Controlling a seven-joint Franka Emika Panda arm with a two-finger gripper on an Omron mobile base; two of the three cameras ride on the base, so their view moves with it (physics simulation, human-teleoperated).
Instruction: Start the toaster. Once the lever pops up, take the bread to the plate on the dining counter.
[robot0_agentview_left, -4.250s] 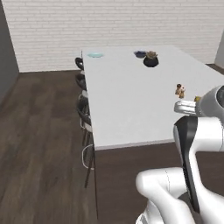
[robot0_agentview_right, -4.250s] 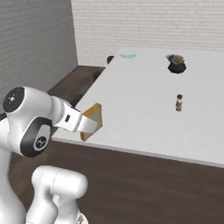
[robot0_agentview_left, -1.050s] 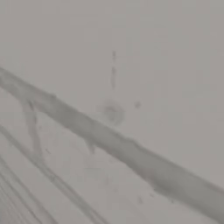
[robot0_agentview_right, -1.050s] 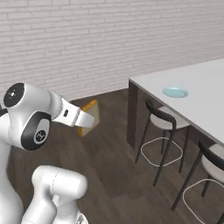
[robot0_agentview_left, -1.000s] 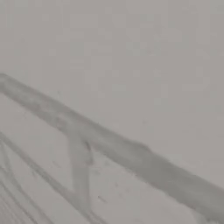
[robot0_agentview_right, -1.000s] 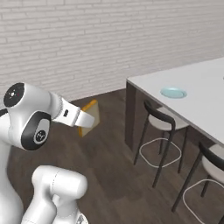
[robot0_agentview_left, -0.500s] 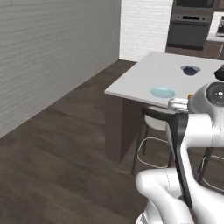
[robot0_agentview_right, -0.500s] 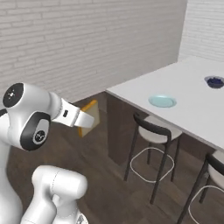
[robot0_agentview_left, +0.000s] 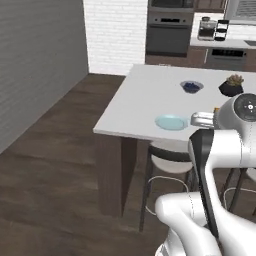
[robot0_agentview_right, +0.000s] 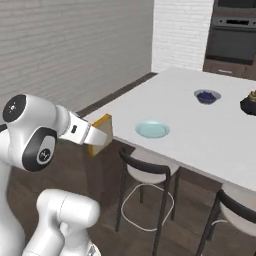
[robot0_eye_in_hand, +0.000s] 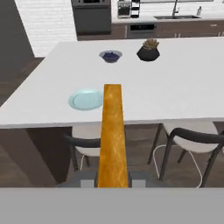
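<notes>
- One slice of bread (robot0_agentview_right: 101, 135) is clamped in the gripper (robot0_agentview_right: 96, 136), held out in the air short of the bench (robot0_agentview_right: 210, 135) and not yet over its top.
- In the hand view the bread (robot0_eye_in_hand: 113, 136) runs edge-on up the middle, its brown crust facing the camera, with a finger on each flat face; so the slice stands on edge, pinched across its thickness near one end.
- Ahead, the pale blue plate (robot0_eye_in_hand: 86, 99) lies flat near the bench's near edge, slightly to the left of the bread's line in the hand view; it also shows on the white top from the left base (robot0_agentview_left: 171, 121) and the right base (robot0_agentview_right: 152, 129).
- Farther back on the bench stand a small bowl of blueberries (robot0_eye_in_hand: 110, 56) and a dark potted plant (robot0_eye_in_hand: 148, 50), both well apart from the plate.
- Stools (robot0_agentview_right: 145, 174) are tucked under the bench edge below the plate.
- Handling, as I judge it: toast is light and stiff but brittle, so a hard squeeze could crack it and a loose one could let it slip. The grip on the flat faces looks sound.
- Next, the slice needs carrying over the plate, tipping towards flat and lowering close before release, lest it bounce off the rim.
</notes>
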